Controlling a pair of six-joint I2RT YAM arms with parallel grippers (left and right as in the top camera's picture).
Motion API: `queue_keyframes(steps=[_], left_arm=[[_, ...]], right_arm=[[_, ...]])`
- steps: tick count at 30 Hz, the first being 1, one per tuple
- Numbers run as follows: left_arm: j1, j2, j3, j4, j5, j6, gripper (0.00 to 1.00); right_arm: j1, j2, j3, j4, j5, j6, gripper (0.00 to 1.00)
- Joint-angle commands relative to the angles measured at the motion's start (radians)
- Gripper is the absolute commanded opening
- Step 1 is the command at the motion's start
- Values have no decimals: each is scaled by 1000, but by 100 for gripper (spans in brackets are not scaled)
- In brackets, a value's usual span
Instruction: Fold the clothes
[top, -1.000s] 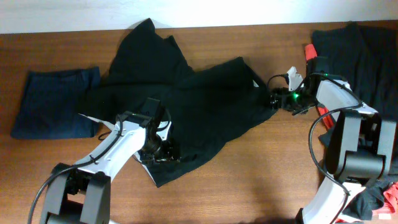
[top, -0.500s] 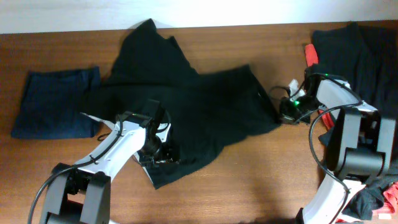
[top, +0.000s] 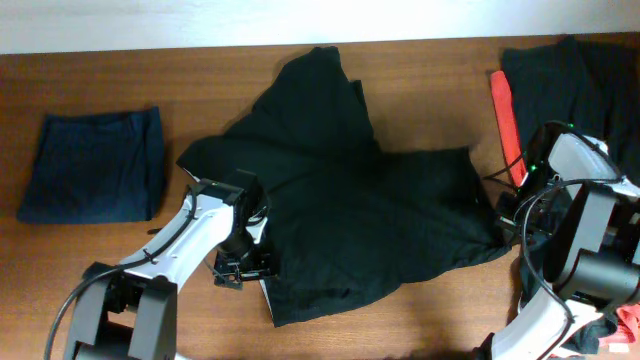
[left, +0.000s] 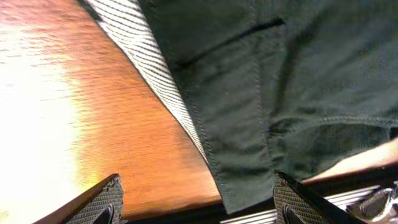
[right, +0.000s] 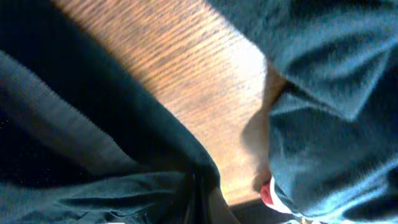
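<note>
Spreading is judged to be the step in hand: the black shorts (top: 370, 220) are laid out rumpled and unfolded across the middle of the table (top: 420, 320), stretched between the two claws, and no fold has yet been made.

The left gripper (top: 238, 268) is set at the shorts' near-left edge. Its fingers (left: 102, 200) are seen spread wide apart and nothing is held. The pale striped waistband (left: 152, 81) runs just ahead of it, and a hem corner reaches down between the open jaws.

The right gripper (top: 505, 212) is placed at the shorts' opposite edge, where the fabric is drawn to a point. In the right wrist view its fingers are seen shut on the dark cloth.

Beyond the right gripper, a pile of black clothes (top: 580, 80) with a red garment (top: 505, 115) is left waiting. Well beyond the left gripper, a folded navy garment (top: 92, 165) is lying apart.

For the next move, the waistband edge would probably need to be pinched by the left gripper, and the cloth pulled taut and flat before one half is carried over the other.
</note>
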Motion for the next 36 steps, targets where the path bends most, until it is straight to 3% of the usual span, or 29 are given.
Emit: queue_keyframes(steps=[1,2,3,4,5,6,10,13,15,19,25,31,34,36], left_arm=[[80,7,11,72,-32,-6,77],[100,7,11,103,-32,-6,77],[121,7,11,148,-31,-6,77],[134,7,11,187,-24,-6,78],[146,7,11,239,-19,-8,78],[151,7,11,283,-18,-18,78],[153,7,11,432,-13,-89,78],[153,7,11,428,1,-100,78],[153,7,11,398,1,-100,78],[153,7,11,399,1,-99,78],[153,7,10,382,2,-100,78],[153,7,9,369,2,-100,78],[153,7,9,362,1,-100,78],[153,7,9,357,1,-100,78]], right_arm=[[13,-79,-11,5,35,16,4],[12,-90,-11,15,35,16,5],[10,-99,-11,19,35,16,13],[10,-105,-11,24,35,16,25],[10,-105,-11,28,35,16,51],[10,-105,-11,32,35,16,58],[14,-107,29,45,13,-10,55],[40,-107,165,55,-195,-164,51],[78,-107,277,105,-248,-179,58],[173,-107,333,318,-343,-232,70],[341,-43,333,576,-348,-237,70],[486,78,333,750,-348,-237,78],[530,146,333,813,-349,-237,73],[574,229,333,871,-349,-235,52]])
